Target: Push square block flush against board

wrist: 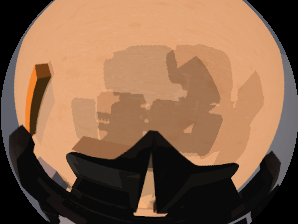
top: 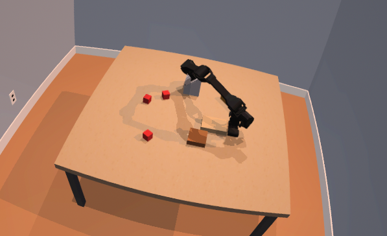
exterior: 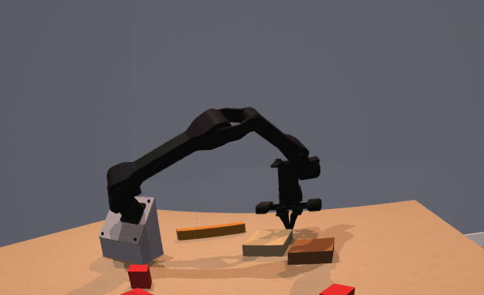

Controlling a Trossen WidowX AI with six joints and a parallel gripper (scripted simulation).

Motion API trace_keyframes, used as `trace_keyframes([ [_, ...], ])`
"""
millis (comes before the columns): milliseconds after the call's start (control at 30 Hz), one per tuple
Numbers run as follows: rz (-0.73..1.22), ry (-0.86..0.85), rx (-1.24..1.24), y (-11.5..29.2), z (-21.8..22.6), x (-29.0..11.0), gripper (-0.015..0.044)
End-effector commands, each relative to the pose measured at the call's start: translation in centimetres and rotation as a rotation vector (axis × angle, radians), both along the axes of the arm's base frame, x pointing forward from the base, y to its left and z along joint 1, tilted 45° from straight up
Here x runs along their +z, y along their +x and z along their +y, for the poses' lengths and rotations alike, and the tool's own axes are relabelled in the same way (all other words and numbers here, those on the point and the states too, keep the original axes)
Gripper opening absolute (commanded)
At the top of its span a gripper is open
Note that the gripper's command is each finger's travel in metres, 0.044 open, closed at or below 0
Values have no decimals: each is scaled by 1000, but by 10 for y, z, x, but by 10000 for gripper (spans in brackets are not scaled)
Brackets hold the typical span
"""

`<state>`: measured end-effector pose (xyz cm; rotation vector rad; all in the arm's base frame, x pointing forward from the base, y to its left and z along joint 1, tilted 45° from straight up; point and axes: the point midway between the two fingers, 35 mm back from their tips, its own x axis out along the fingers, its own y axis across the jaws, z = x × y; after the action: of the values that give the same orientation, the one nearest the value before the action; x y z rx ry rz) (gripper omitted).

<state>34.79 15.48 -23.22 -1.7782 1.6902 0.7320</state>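
- Square block (top: 197,137), brown and flat, lies on the tabletop (top: 146,181) at about 9 o'clock from the claw (top: 233,131) in the top view, near it but apart.
- The claw (exterior: 289,222) points straight down, its fingers pressed together with nothing between them. Its tip hangs low by the far right corner of the tan board (exterior: 267,243). I cannot tell whether it touches.
- The tan board (top: 214,124) lies just beside the claw, from 9 to 10 o'clock in the top view.
- The block (exterior: 310,250) meets the board only around one corner. Their sides are offset, not flush along a whole side.
- An orange strip (exterior: 211,231) lies well apart, at about 9 o'clock from the claw in the exterior view, between the board and the arm's grey base (exterior: 131,239).
- Three red cubes (top: 147,135) (top: 147,98) (top: 165,94) sit further out, from 9 to 10 o'clock in the top view.
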Motion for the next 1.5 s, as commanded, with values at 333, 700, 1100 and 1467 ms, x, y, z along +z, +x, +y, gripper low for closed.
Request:
trace_keyframes([
  [333,8,-6,5,0,-11,7,0],
  [700,5,-1,8,1,-12,8,0],
  [1100,-7,29,24,1,2,-5,0],
  [1467,-17,56,38,0,14,-17,0],
])
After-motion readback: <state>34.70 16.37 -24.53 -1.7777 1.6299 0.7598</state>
